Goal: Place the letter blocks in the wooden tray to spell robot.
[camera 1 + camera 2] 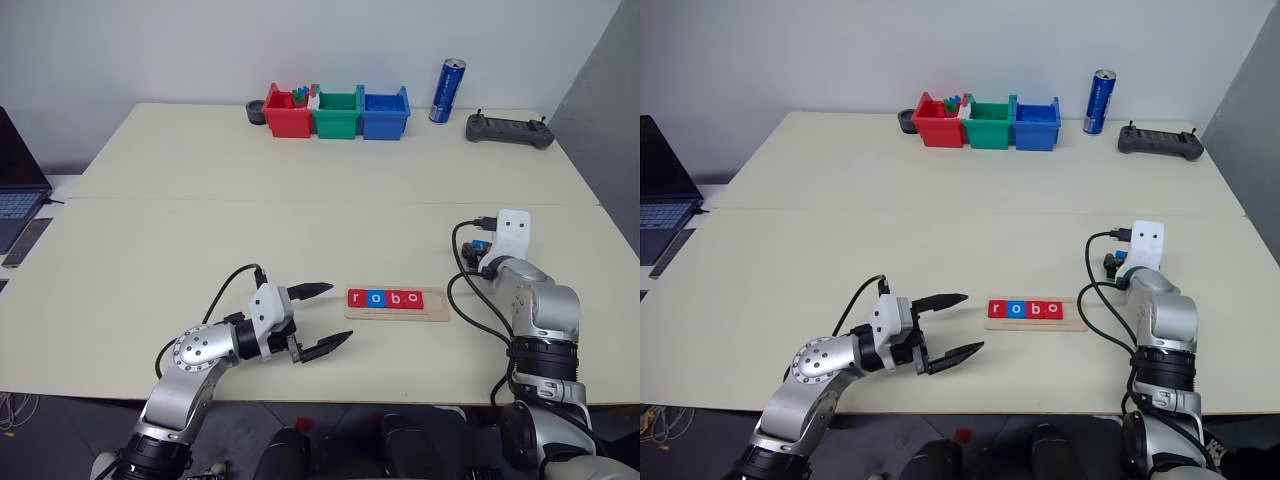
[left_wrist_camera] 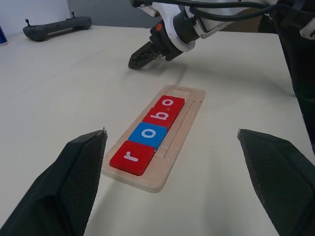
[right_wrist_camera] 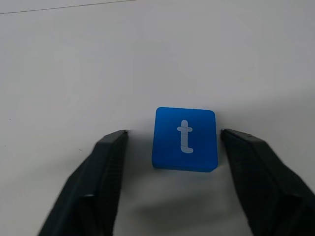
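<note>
The wooden tray lies near the table's front edge. Four letter blocks sit in it in a row: red r, blue o, red b and red o. The tray's right end is bare. My left gripper stands open just left of the tray, holding nothing. A blue t block lies flat on the table to the right of the tray. My right gripper is open around it, one finger on each side, with a gap still showing on one side.
Red, green and blue bins stand at the table's back. Right of them are a blue can and a black controller. A laptop sits at the far left.
</note>
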